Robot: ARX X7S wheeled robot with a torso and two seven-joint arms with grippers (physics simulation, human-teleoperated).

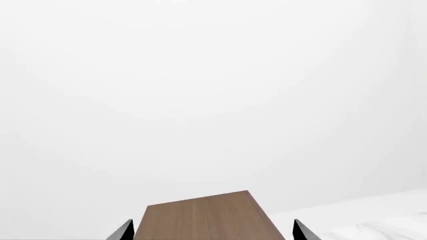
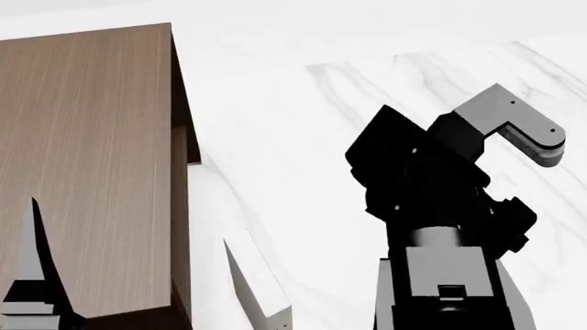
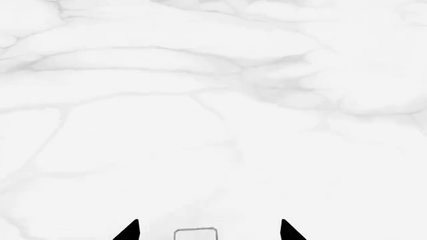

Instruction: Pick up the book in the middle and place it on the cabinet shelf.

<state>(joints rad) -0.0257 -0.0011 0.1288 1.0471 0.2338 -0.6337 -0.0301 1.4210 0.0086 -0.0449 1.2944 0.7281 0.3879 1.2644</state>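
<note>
The charcoal-grey book is out of view in every frame. The cabinet shelf (image 2: 82, 137), dark brown wood grain with a lighter flat top, fills the left of the head view. Its top also shows in the left wrist view (image 1: 207, 215), between the fingertips. My left gripper (image 2: 130, 221) is open and empty; its two fingers stand wide apart on either side of the cabinet's near end, also in its wrist view (image 1: 213, 232). My right gripper (image 3: 208, 230) is open and empty above the white marble surface (image 3: 200, 100). In the head view the black right arm (image 2: 431, 199) hides it.
The white marble tabletop (image 2: 367, 96) stretches right of the cabinet. A small grey rounded outline (image 3: 195, 234) shows between the right fingertips. A plain white wall (image 1: 213, 90) lies beyond the cabinet in the left wrist view.
</note>
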